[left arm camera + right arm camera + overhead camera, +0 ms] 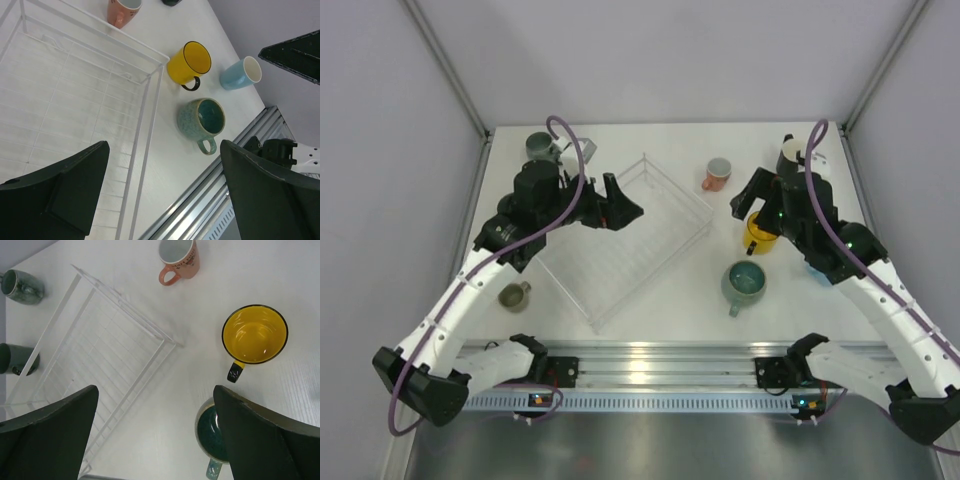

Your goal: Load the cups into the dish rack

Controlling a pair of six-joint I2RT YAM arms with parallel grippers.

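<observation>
On the white bench (670, 310), in the middle, sits the big see-through plastic dish rack (678, 190) with low walls and ribbed slots. No cup is inside it yet. All the cups I can see stand on the bench around it.

To the right of the rack there is a salmon pink mug (717, 175) at the far side. A yellow mug with a dark rim and handle (760, 235) is nearer. A wide, speckled teal-green mug (745, 283) is nearest of the three. A light blue mug (241, 73) stands further right, mostly hidden under the right arm in the top view. A black mug that is cream inside (792, 152) is in the far right corner.

To the left of the rack, a dark grey-green mug (540, 147) stands in the far corner. A small olive mug (513, 294) stands near the front.

The left jaws hang over the far left edge of the rack. They are wide apart and hold nothing. The right jaws hang above the bench, close to the yellow mug. They are wide apart too, and hold nothing.

I think the job has hardly begun. All seven mugs must be picked up and set in the rack. The yellow mug looks like the easiest one for the right jaws to reach first.
</observation>
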